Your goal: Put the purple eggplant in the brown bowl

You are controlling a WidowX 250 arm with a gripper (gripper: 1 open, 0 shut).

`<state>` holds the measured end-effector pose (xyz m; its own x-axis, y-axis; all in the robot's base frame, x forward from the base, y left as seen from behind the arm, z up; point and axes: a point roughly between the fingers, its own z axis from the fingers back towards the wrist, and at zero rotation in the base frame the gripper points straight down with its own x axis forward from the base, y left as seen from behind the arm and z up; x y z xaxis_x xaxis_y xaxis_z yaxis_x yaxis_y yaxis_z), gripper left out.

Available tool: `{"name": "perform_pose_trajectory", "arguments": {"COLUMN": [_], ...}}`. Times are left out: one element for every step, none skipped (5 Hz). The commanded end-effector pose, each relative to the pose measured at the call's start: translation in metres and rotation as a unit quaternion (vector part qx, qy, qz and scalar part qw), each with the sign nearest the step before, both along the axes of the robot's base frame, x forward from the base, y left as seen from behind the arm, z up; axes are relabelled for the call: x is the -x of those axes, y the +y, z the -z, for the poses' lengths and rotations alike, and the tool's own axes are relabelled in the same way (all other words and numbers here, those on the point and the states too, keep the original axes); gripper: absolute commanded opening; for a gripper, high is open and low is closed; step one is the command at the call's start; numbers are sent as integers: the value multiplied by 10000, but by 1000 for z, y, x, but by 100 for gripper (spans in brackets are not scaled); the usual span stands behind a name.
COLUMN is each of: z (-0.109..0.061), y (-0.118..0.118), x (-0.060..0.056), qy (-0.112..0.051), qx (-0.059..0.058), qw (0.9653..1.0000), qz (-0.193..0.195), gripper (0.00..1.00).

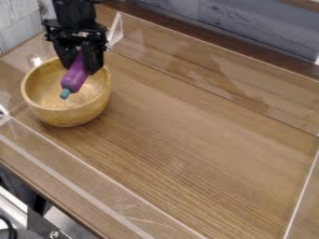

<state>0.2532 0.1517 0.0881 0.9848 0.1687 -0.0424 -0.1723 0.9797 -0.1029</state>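
At the left the bowl (pixel 67 97) sits on the wooden bench (pixel 200 140), near its back corner. Over the bowl's far side the black pincer (pixel 78 58) points down, clamped on the eggplant (pixel 75 75), which hangs tilted with its teal tip low inside the bowl. To the right lies only bare wood within clear low walls (pixel 305 201).
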Motion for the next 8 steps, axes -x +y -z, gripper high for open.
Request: {"name": "perform_pose_trajectory", "arguments": {"z": [-16, -14, -12, -11, -8, -7, -6, -4], "y": [8, 10, 12, 13, 15, 16, 16, 16], "x": [-7, -6, -6, -5, -5, -5, -6, -6], "qy": [-251, -240, -229, -219, -201, -186, -172, -157], "qx": [-151, -152, -154, -152, -154, -154, -149, -144], "qw": [9996, 9996, 9996, 9996, 9996, 9997, 9997, 9997], "qz": [-49, -59, -70, -79, -85, -90, -91, -90], "gripper": [0, 0, 0, 0, 0, 0, 0, 0]}}
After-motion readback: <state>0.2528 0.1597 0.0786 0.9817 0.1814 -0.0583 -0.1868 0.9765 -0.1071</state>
